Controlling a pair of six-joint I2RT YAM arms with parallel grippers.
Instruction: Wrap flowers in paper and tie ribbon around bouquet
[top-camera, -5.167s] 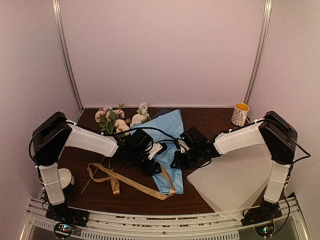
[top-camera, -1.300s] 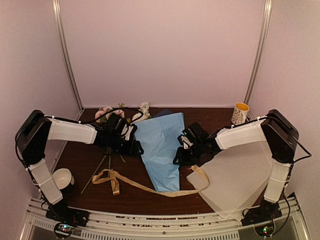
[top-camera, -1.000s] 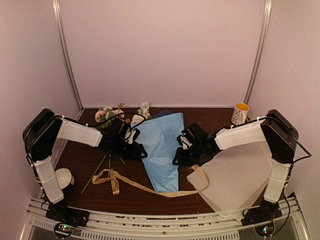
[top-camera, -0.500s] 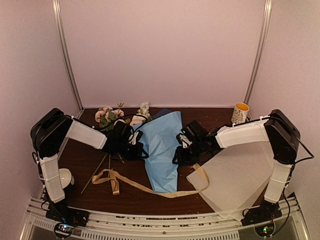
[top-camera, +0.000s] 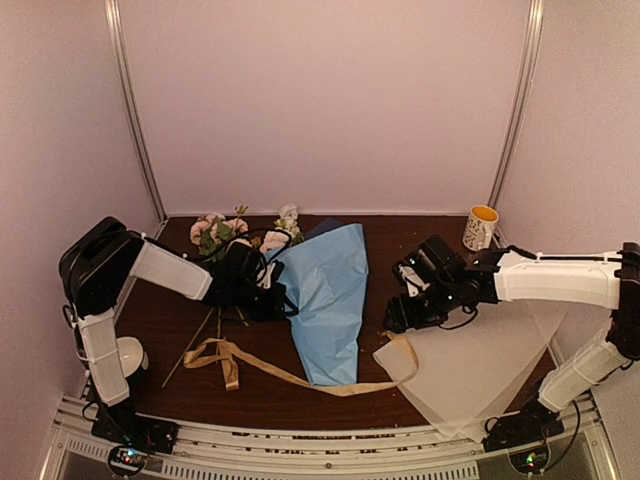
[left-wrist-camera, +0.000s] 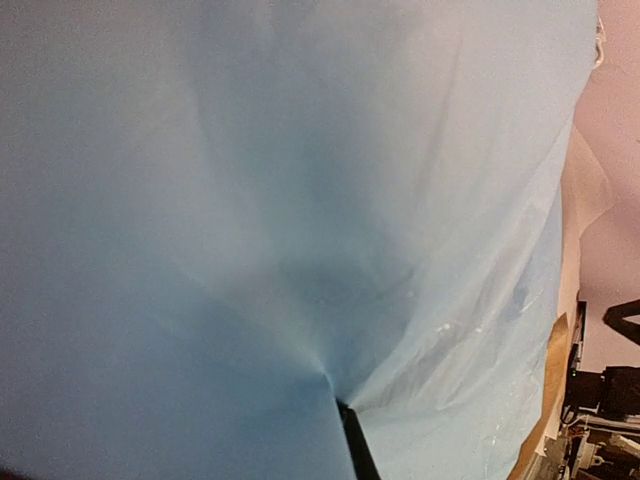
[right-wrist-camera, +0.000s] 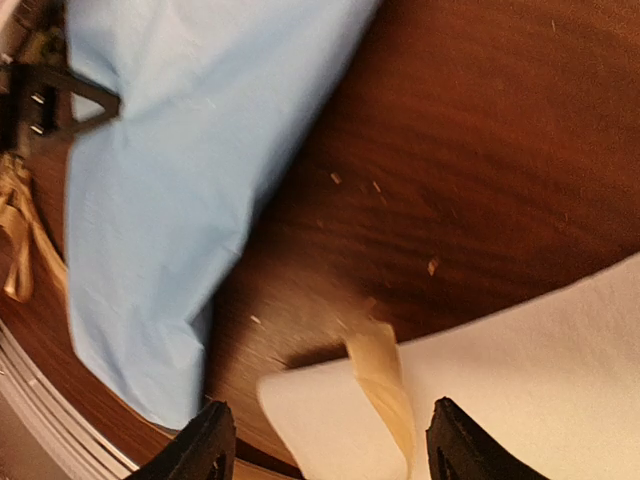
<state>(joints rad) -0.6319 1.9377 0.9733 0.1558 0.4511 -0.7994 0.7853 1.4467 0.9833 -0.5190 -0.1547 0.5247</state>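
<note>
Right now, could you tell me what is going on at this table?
The left gripper is shut on the left edge of the large light blue paper sheet, folded into a cone. The right gripper hovers open above the end of the tan-gold satin ribbon, which lies on the pale whitish sheet. The small artificial flowers lie beside the paper; nothing is tied yet.

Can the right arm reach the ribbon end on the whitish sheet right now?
Probably yes: the right gripper hovers open over the ribbon end on the whitish sheet, nothing between; the left gripper pinches the paper, well clear.
</note>
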